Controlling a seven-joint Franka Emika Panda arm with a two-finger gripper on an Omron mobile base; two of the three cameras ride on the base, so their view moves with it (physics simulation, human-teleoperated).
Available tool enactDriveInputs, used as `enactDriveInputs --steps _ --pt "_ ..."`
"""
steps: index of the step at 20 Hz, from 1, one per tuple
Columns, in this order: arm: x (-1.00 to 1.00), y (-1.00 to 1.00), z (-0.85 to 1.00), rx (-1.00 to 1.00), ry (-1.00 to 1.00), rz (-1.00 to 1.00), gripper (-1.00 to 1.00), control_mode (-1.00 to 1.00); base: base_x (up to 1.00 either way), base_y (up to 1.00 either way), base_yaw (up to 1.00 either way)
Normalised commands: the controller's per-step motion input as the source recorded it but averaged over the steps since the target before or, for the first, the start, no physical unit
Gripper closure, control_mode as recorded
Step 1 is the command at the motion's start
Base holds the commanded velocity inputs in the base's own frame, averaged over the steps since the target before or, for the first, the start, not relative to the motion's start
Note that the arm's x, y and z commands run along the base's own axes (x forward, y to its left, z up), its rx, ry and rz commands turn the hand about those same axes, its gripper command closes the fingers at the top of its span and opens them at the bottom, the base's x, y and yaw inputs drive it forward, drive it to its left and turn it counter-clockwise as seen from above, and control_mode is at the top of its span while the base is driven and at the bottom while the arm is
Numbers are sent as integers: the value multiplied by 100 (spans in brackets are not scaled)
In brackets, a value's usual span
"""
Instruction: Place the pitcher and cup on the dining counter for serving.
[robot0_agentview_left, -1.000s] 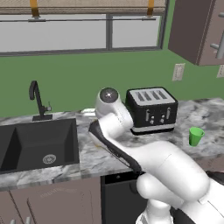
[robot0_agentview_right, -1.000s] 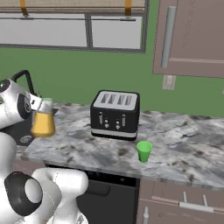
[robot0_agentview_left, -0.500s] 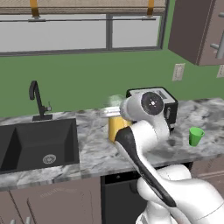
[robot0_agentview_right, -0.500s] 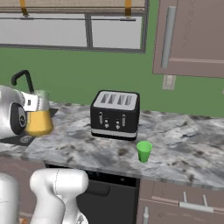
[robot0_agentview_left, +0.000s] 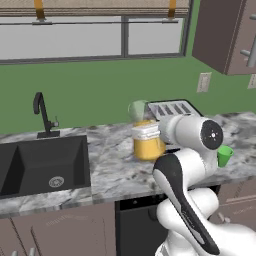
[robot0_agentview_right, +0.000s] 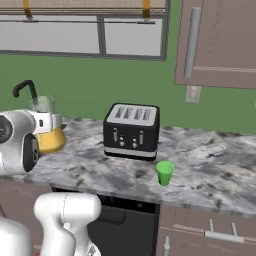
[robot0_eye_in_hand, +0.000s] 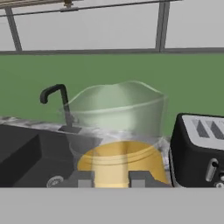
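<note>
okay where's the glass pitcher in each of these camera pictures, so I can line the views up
Left base view: the pitcher is centre, just left of the arm's white hand.
Right base view: far left, over the counter's left end.
Hand view: centre, close up, yellow below and clear above.
Shared landmark: the black toaster, directly right of the pitcher in every view.

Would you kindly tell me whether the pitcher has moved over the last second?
Yes. In the left base view the pitcher, held in the pincer, has shifted slightly rightward.
</note>
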Motion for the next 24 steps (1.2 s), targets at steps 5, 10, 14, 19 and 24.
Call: enactDriveInputs --steps 5,10,14,19,24 --pt "-7 0 0 0 0 1 100 100 -49 -13 24" --pt "0 0 0 0 0 0 100 100 -78 -12 58" --pt "0 0 0 0 0 0 100 100 -62 -3 82" --pt "0 0 0 0 0 0 100 100 -23 0 96" --pt "0 0 0 0 0 0 100 100 -1 2 100"
